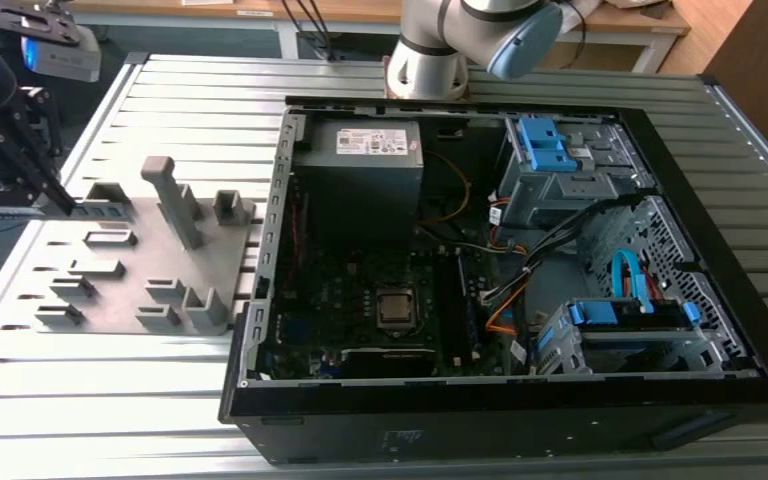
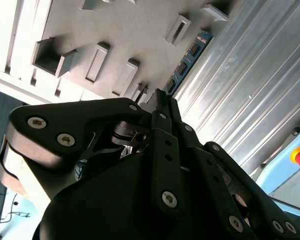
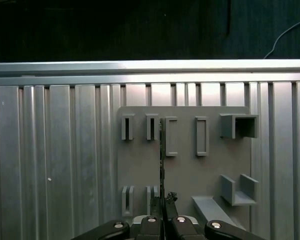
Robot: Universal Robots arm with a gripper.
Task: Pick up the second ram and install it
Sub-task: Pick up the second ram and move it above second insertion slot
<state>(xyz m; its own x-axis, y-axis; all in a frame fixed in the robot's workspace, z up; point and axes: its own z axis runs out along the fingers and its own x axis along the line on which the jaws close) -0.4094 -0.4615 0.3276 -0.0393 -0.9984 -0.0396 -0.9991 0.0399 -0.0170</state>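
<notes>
Where the gripper (image 1: 53, 200) hangs over the grey holder board (image 1: 131, 265), at the edge of that board farthest from the open computer case (image 1: 491, 425), its two dark fingers (image 2: 163, 125) are drawn tight together and pinch the second ram (image 2: 190, 54) between their tips. In the second wrist view the stick runs straight out beyond the fingertips. Its blue-green face and a row of black chips are turned to the camera, and it lies along the border where the holder board meets the ribbed metal table (image 2: 250, 75). In the first wrist view the same stick is seen edge-on as a thin dark line. It starts between the fingertips and crosses the holder board, passing between two of the board's raised slot blocks (image 3: 171, 136), and it ends level with the row of blocks near the board's far edge. The stick does not sit in a slot of the board but is lifted clear of it. In the exterior view a tall grey post (image 1: 171, 195) stands upright near the middle of the holder board, well apart from the fingers, with lower blocks scattered around it. The case lies on its side just beside the board, opposite the gripper, with its cover off and its motherboard (image 1: 371, 300) showing. The arm's pale base (image 1: 424, 55) stands on the table beyond the case.
</notes>
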